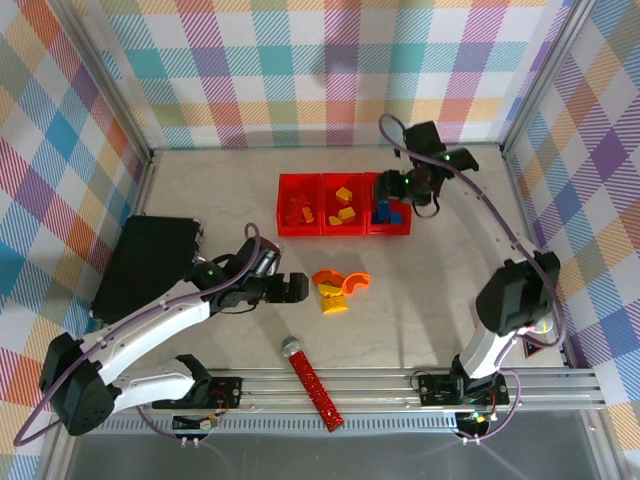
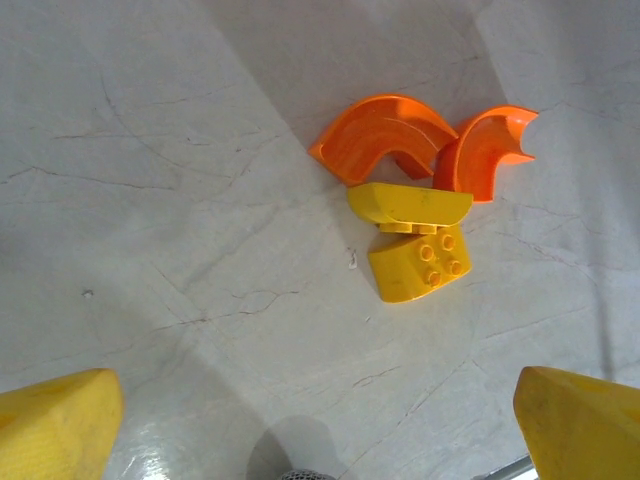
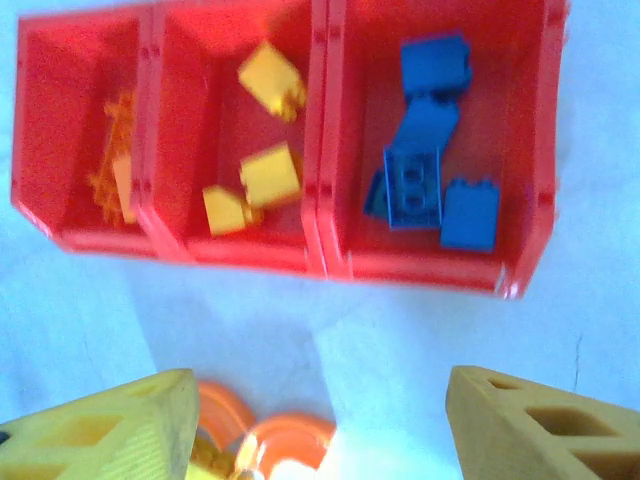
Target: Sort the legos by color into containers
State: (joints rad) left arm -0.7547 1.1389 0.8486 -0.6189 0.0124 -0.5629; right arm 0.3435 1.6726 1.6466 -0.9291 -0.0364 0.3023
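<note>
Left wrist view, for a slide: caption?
Open left gripper hovers over two orange arches and two yellow bricks on the table.

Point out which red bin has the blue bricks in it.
The bin at the row's right end; the middle bin holds yellow bricks, the left bin orange ones.

pastel plaid walls [image 1: 300, 70], pale cracked tabletop [image 1: 420, 275]

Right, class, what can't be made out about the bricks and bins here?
Right wrist view: small orange plastic bricks in the left translucent red bin blur together; count unclear.
Right wrist view: curved orange plastic arches cut off by the bottom edge.
Top view: blue plastic bricks partly under the right end effector.
</note>
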